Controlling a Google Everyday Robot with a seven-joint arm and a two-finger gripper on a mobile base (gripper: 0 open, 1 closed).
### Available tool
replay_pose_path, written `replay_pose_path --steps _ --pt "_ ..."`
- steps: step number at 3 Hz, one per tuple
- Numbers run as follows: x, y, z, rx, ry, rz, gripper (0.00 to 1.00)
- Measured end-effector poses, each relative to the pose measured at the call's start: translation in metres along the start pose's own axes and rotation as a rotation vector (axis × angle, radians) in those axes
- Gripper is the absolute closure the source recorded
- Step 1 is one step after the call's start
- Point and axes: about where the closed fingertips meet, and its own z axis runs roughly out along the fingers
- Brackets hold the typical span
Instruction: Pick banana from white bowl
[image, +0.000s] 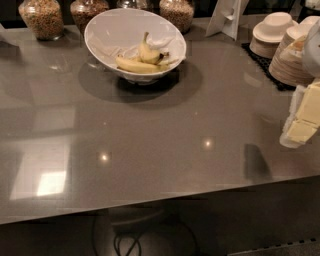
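From where I stand nothing of the pick looks done: the banana (148, 52) lies inside the white bowl (102, 27) at the back left of the grey counter (165, 150), stem up, touching a longer banana (133, 65) in front of it. The gripper (302, 125) hangs at the right edge of the view, well apart from the bowl, and I cannot tell whether it is open or closed. I'd say the whole reach, grasp and lift are left.
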Motion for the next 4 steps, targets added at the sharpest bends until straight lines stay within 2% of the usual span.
replay_pose_path --steps 1,2,3,4 --pt "0.000 0.000 0.000 0.000 -0.001 0.000 0.00" --pt "-0.022 -0.016 0.001 0.000 -0.122 0.001 0.00" --pt "-0.052 -0.040 0.008 -0.011 -0.310 0.036 0.00" --pt "-0.080 -0.063 0.011 -0.033 -0.488 0.106 0.00"
